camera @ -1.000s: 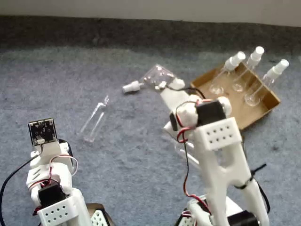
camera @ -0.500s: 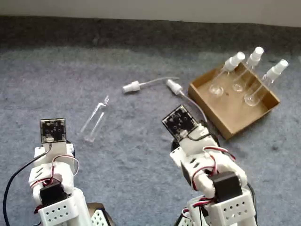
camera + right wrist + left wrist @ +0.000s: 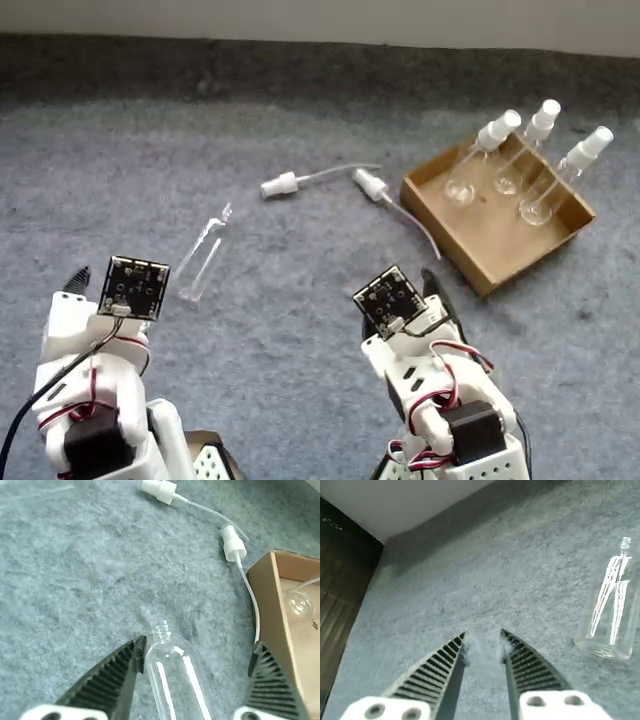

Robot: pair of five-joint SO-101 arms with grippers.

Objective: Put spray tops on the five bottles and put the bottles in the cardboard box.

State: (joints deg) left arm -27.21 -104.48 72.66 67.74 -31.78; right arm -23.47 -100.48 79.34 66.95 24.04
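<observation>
Right gripper (image 3: 200,645): jaws wide apart, straddling an open bottle (image 3: 175,680) lying on the worktop (image 3: 75,580).
Left gripper (image 3: 482,636): jaws slightly apart, empty.
Grip advice: close mid-body, leaving the neck free for the spray top (image 3: 232,542).

Soft, even light lies over the grey worktop (image 3: 300,330), brightest mid-scene and dimmer along its far strip. Shadows are faint: a thin one hugs the near wall of the cardboard box (image 3: 445,240). White glints streak the clear bottle (image 3: 609,607).
</observation>
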